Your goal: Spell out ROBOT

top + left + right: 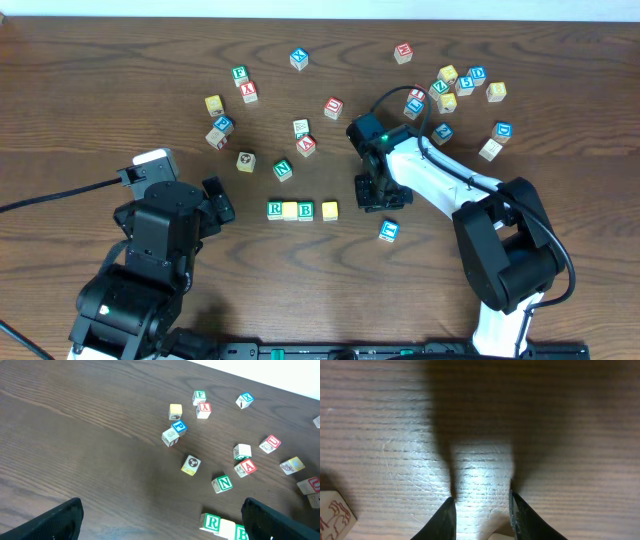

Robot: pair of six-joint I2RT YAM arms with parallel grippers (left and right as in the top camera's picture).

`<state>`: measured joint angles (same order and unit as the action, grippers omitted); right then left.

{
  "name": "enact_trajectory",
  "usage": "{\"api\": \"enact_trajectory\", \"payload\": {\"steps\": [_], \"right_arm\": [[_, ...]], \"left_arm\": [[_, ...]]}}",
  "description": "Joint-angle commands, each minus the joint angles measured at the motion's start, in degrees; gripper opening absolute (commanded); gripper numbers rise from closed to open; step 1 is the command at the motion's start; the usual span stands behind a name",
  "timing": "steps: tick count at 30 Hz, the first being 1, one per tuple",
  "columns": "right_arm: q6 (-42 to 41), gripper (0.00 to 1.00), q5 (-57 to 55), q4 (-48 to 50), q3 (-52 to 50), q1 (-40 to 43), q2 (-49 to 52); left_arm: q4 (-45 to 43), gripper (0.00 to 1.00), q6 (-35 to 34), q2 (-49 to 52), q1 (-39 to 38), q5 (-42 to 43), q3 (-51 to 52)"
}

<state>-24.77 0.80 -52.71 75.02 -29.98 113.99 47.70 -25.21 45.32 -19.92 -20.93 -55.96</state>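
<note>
On the table a row reads green R cube [275, 209], a yellow cube [290, 210] and green B cube [306, 211], touching. A second yellow cube [330, 210] lies a small gap to their right. The blue T cube [389, 231] sits alone further right and nearer. My right gripper [372, 195] hangs between that yellow cube and the T, pointing down. In the right wrist view its fingers [482, 499] stand a narrow gap apart with bare wood between the tips. My left gripper [218, 200] is wide open left of the R [212, 522].
A green N cube [283, 169] lies just behind the row. Loose lettered cubes are scattered across the back [240, 85], with a cluster at the back right [460, 85]. A pale cube with red marks [335, 515] lies at the right wrist view's lower left.
</note>
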Motion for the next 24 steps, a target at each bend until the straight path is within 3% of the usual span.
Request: {"api": "enact_trajectory", "payload": {"steps": [1,15,24], "right_arm": [[6.7,0.3,-0.9,0.4,2.0,-0.4,0.5],[14.3,0.4,-0.4,-1.8,0.8,-1.7,-14.3],[12.5,0.57,-1.6,4.4,-14.8,-2.7,-27.4]], "left_arm": [[0.1,0.99,0.8,0.0,0.3,-0.8,-1.3],[0.0,0.99,0.8,0.0,0.3,-0.8,-1.3],[0.0,0.99,0.8,0.0,0.3,-0.8,-1.3]]}}
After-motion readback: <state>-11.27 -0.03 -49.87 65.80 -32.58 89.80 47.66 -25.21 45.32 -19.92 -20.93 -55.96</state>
